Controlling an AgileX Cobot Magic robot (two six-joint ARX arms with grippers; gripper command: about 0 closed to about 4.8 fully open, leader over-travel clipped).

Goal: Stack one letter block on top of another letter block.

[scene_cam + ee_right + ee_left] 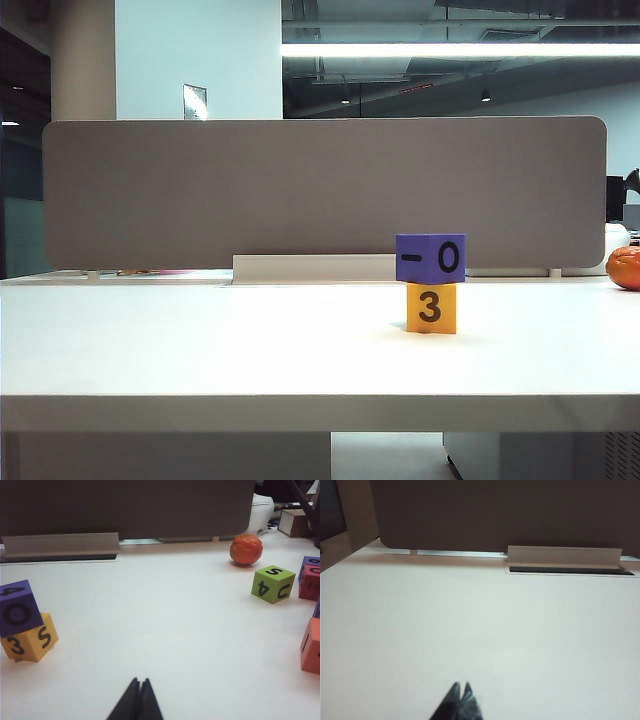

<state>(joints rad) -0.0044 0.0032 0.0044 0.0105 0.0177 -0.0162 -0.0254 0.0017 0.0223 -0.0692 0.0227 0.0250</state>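
Observation:
The blue-purple letter block (pixel 430 258), marked with a dash and an "O", rests on top of the yellow-orange block (pixel 431 308) marked "3", right of the table's middle. The right wrist view shows the same stack, purple block (pixel 18 609) sitting a little askew on the yellow one (pixel 32 640). My right gripper (pixel 139 681) is shut and empty, well back from the stack. My left gripper (pixel 461 685) is shut too, with nothing in it, over bare white table. Neither arm appears in the exterior view.
An orange ball (pixel 246 549) lies near the grey divider panel (pixel 320 190). A green block (pixel 273 583), a red block (pixel 310 580) and an orange-red block (pixel 311 645) sit to one side in the right wrist view. A beige cable-slot cover (pixel 564 556) stands raised at the table's back edge.

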